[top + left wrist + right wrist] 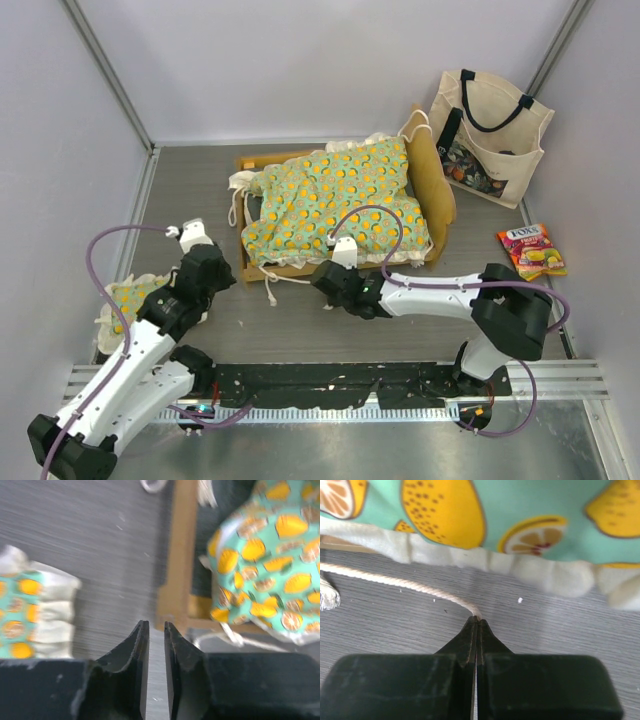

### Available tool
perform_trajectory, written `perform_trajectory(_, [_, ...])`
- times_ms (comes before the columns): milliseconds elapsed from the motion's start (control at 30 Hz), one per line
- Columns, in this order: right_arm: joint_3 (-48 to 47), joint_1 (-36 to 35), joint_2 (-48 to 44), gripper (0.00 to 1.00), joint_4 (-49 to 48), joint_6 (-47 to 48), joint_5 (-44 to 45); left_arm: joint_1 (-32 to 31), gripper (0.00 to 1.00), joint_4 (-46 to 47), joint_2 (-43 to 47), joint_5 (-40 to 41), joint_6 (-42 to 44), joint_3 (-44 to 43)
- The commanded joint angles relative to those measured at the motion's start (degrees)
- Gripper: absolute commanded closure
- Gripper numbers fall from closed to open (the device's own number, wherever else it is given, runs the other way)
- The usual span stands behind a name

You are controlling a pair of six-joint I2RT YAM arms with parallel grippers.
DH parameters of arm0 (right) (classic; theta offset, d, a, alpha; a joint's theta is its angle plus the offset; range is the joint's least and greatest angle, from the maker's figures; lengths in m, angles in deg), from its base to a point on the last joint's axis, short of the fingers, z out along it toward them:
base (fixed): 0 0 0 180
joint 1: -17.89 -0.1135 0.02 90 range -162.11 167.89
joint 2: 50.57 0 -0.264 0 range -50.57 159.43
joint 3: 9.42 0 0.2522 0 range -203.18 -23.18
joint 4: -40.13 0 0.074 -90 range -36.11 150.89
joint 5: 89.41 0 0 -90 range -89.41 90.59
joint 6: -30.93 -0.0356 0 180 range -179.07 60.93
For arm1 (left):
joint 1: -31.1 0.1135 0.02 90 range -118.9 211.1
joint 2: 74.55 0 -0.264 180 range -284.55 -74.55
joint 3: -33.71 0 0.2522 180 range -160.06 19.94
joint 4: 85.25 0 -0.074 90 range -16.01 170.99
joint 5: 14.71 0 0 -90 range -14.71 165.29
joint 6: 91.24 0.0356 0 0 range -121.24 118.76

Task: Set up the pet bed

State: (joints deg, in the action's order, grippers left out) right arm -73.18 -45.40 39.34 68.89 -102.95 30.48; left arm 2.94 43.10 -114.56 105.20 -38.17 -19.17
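Observation:
The pet bed's light-wood frame (437,190) stands mid-table with its curved headboard to the right. The green orange-print mattress cushion (335,200) lies rumpled over it, ruffle hanging past the near rail. My right gripper (328,278) sits at the near edge, shut on a cream tie cord (395,581) that runs left from its tips (477,620) below the cushion's ruffle (540,572). My left gripper (215,275) hovers over the table by the frame's near-left corner (180,555); its jaws (156,626) stand slightly apart with nothing between them.
A small matching ruffled pillow (130,300) lies at the left, next to my left arm, and shows at the left of the left wrist view (30,615). A cream tote bag (490,135) leans at the back right. A candy packet (533,250) lies at the right.

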Motion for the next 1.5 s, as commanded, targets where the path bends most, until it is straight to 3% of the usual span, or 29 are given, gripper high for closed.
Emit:
perform_trajectory(0, [-3.3,-0.3,1.6,0.99,-3.6,2.0,-1.5,0.0,0.77,13.2,-0.2,-19.0,-3.1,6.8])
perform_trajectory(33, [-3.6,-0.3,1.7,0.99,-3.7,2.2,-1.7,-0.2,0.70,16.0,0.4,-19.8,-3.9,9.3])
perform_trajectory(133, [-4.4,-0.3,1.9,0.99,-3.7,2.8,-1.5,-2.1,0.63,17.8,4.0,-18.0,-6.2,13.3])
perform_trajectory(267, [-4.5,-0.3,2.1,0.99,-4.6,2.8,-1.9,-5.4,0.60,20.1,7.0,-15.9,-9.3,17.4])
perform_trajectory(500, [-4.7,-0.3,2.6,0.99,-5.2,2.3,-2.9,-20.1,0.57,39.9,1.2,-1.8,-11.7,27.0])
perform_trajectory(633, [-4.7,-0.3,2.4,0.99,-5.2,2.5,-2.9,-25.4,0.51,41.5,-4.5,10.8,-13.1,27.9])
perform_trajectory(800, [-4.7,-0.3,1.6,0.99,-5.2,2.6,-2.7,-26.0,0.46,47.0,-8.5,17.7,-11.3,30.1])
perform_trajectory(1100, [-4.8,-0.3,1.7,0.99,-5.2,2.6,-3.1,-26.0,0.46,67.9,-20.8,17.3,-8.1,33.3])
perform_trajectory(1333, [-4.7,-0.3,1.2,0.99,-5.2,2.4,-3.3,-26.0,0.58,74.2,-33.8,17.8,-8.1,31.2])
perform_trajectory(1367, [-4.6,-0.3,1.3,0.99,-5.1,2.4,-3.3,-25.9,0.62,75.8,-34.6,18.2,-8.7,31.3])
perform_trajectory(1467, [-4.6,-0.3,1.4,0.99,-5.1,2.4,-3.3,-26.0,0.87,76.5,-35.6,17.1,-8.3,31.2])
